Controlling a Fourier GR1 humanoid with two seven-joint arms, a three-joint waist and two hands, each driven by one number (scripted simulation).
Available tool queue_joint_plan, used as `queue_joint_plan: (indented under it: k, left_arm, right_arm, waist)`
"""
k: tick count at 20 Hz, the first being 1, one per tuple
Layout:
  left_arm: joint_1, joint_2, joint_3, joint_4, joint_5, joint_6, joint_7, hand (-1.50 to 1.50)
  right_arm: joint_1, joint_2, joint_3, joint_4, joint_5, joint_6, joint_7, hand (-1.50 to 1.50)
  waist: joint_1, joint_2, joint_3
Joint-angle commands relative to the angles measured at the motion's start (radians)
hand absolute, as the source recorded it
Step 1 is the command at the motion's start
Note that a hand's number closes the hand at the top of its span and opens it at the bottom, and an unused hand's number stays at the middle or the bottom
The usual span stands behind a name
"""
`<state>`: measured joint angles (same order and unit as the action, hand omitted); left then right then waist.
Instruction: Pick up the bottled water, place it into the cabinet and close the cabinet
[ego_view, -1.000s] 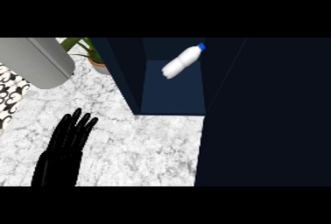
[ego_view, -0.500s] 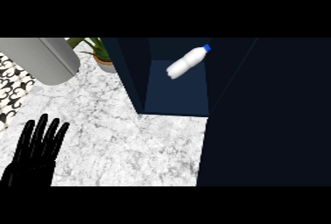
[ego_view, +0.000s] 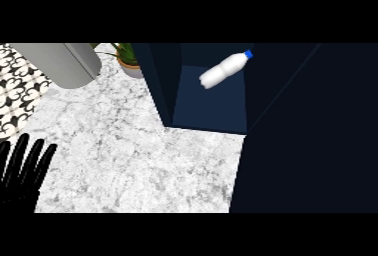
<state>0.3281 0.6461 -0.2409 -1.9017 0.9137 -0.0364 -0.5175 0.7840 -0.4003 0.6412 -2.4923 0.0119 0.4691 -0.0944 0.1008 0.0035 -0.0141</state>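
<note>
Bottled water (ego_view: 224, 69) is already seen inside the cabinet (ego_view: 210, 100), lying tilted in the open compartment, blue cap toward the back right, so the placing step is judged done and only the closing is left.

Starting at the left edge of the worktop (ego_view: 133, 150): the left hand (ego_view: 22, 167) is shown at the near left corner, fingers straight, spread a little and pointing up, nothing held. It is taken to be moving left. Farther back along the left edge a grey cylinder-like body (ego_view: 63, 62) is seen, and just beside it, at the back edge, a potted plant (ego_view: 127, 59); what the pot holds beyond green leaves cannot be made out.

Moving right, the cabinet's open compartment is met, with only the bottle visible within. A dark panel (ego_view: 310, 130) fills the right side of the view; it is judged to be the open door, though that cannot be told for sure.

The right hand is not shown, so nothing can be said of its fingers. For the next move, a hand would have to be brought to the door's free edge and the door swung shut without the bottle being caught.
</note>
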Motion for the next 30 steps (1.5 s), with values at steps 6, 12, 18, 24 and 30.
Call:
queue_joint_plan:
  k: [6, 12, 18, 24, 30]
  left_arm:
    - [0.037, 0.065, 0.053, -0.007, 0.049, -0.11, 0.005, -1.5]
    - [0.033, 0.092, 0.069, -0.016, 0.052, -0.148, 0.009, -1.5]
    - [0.018, 0.115, 0.084, -0.005, 0.059, -0.165, 0.024, -1.5]
    - [0.026, 0.124, 0.099, 0.009, 0.074, -0.18, 0.026, -1.5]
    - [0.026, 0.131, 0.109, 0.027, 0.074, -0.192, 0.026, -1.5]
  right_arm:
    - [-0.132, 0.035, 0.202, -0.025, 0.004, 0.038, 0.139, 1.5]
    - [-0.211, 0.022, 0.158, -0.023, -0.006, 0.047, 0.169, 1.5]
    - [-0.345, -0.067, 0.084, -0.014, 0.029, 0.127, 0.188, -1.5]
    - [-0.404, -0.051, 0.071, -0.014, -0.004, 0.114, 0.211, 1.5]
    - [-0.447, -0.074, 0.06, -0.013, -0.006, 0.135, 0.228, 1.5]
  waist:
    - [0.065, 0.018, -0.003]
    - [0.099, 0.028, -0.006]
    - [0.145, 0.032, -0.011]
    - [0.136, 0.029, -0.014]
    - [0.125, 0.023, -0.018]
